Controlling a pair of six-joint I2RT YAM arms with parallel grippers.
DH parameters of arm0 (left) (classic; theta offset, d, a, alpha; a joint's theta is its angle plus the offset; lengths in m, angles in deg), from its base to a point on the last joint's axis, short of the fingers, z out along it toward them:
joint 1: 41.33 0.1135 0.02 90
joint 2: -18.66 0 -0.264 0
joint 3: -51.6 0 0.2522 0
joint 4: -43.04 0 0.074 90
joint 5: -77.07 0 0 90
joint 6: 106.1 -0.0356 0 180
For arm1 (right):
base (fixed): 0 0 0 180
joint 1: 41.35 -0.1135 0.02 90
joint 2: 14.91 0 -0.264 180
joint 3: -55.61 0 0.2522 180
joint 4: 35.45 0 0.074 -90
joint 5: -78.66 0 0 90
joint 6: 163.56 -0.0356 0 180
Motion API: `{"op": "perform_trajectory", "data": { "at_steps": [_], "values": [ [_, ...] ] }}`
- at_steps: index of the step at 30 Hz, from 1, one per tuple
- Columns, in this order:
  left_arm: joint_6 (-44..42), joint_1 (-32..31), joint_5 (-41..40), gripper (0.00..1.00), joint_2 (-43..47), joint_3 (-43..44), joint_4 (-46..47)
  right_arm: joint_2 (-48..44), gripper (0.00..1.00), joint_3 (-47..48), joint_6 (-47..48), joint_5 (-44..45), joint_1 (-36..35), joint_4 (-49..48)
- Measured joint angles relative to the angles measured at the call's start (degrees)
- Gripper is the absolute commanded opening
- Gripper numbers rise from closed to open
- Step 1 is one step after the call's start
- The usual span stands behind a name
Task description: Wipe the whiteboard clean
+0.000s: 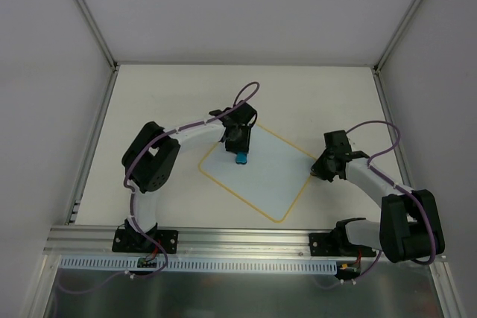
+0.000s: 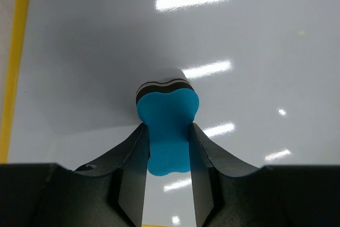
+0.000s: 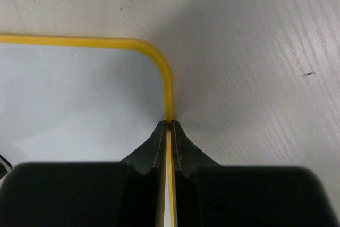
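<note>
The whiteboard (image 1: 257, 176) lies flat on the tabletop (image 1: 171, 94), turned cornerwise so it sits like a diamond between the two arms, a little right of the middle. The left end effector (image 2: 168, 131) is clamped on a small blue eraser (image 2: 167, 111), one finger on each side of its narrow waist. It points the eraser down so the layered pad at its end meets the glossy surface near the board's far-left edge. That pinch at the waist looks chosen to leave the wiping face free. Over on the right, the right end effector (image 3: 169, 126) is closed on the board's yellow border (image 3: 79, 41) just past a rounded corner, with a finger on either side of the rim. I take that as an anchor, so the board will not skate across the tabletop when the eraser is dragged over it. From where I stand I can make out no writing on the pale surface in any view. Either the wiping is nearly done, or what marks remain are too faint or hidden under the arm to tell.
</note>
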Motion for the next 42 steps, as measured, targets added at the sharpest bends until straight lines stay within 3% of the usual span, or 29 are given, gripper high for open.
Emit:
{"op": "perform_trajectory", "data": {
  "at_steps": [10,19,26,32,37,42],
  "values": [
    [-1.38,10.32,2.82,0.0,-0.63,0.46,0.44,0.0,0.03,0.02,0.0,0.02,0.0,0.0],
    [-2.36,16.48,-0.02,0.0,8.85,-9.35,-2.05,0.02,0.04,0.02,0.0,-0.04,0.0,-0.04],
    [-4.26,32.57,-2.16,0.0,16.11,-10.8,-4.09,0.15,0.06,0.13,0.2,-0.22,0.0,-0.04],
    [-4.17,47.39,-2.86,0.0,16.55,-10.78,-4.55,0.42,0.06,0.37,0.7,-0.44,0.0,0.13],
    [-4.22,55.01,-3.41,0.0,14.4,-9.57,-5.27,0.44,0.07,0.39,1.07,-0.55,0.0,0.09],
    [-4.42,58.07,-3.65,0.0,9.51,-7.06,-5.53,0.55,0.07,0.46,1.2,-0.61,0.0,0.09]
  ]
}}
